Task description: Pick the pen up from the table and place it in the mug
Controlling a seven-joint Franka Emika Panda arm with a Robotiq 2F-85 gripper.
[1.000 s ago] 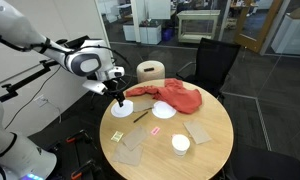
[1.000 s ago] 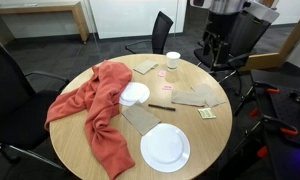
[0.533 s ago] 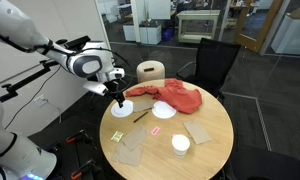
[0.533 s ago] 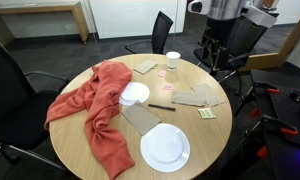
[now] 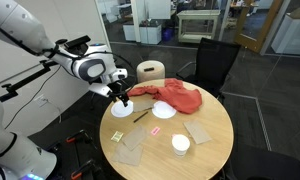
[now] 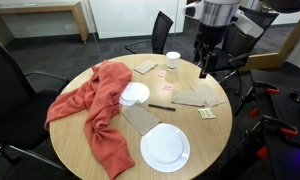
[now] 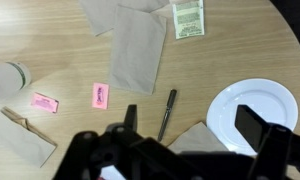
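The pen [image 7: 167,112] is a thin dark stick lying on the round light-wood table [image 7: 70,55], between brown paper napkins; it also shows in both exterior views [image 5: 142,117] [image 6: 160,107]. The white mug [image 6: 173,61] stands near the table's edge, seen too in an exterior view [image 5: 180,144] and at the left edge of the wrist view [image 7: 2,85]. My gripper [image 7: 192,118] is open and empty, hovering above the table near its edge, with the pen well below. It also shows in both exterior views [image 5: 119,100] [image 6: 203,70].
A red cloth [image 6: 100,105] drapes over one side of the table. Two white plates [image 6: 165,147] [image 6: 135,94] lie flat; the larger also shows in the wrist view [image 7: 252,115]. Brown napkins [image 7: 138,50], pink scraps [image 7: 100,95] and a green-white packet [image 7: 188,18] lie around. Chairs [image 5: 215,60] ring the table.
The arm has shifted a little inward over the table's edge and slightly lower. The objects on the table have not moved.
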